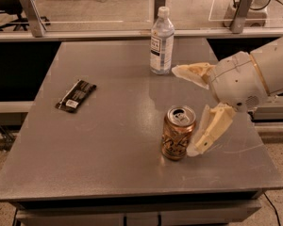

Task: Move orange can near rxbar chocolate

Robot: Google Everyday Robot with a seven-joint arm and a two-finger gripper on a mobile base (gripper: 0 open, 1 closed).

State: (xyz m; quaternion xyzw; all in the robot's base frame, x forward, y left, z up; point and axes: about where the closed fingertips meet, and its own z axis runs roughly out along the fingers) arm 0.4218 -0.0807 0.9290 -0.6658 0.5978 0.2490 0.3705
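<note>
approach/grasp step is judged to be in hand: the gripper is held wide open over the right of the table, w/ one finger just beside the right side of the orange can (contact can't be told) and the other raised behind it nr the water bottle, so nothing is gripped yet. the can is stood upright at front-centre, well apart from the rxbar chocolate, laid flat twd the left edge. next, the jaws would need to be centred round the can & closed, then the can carried left and set down beside the bar w/o tipping.
</note>
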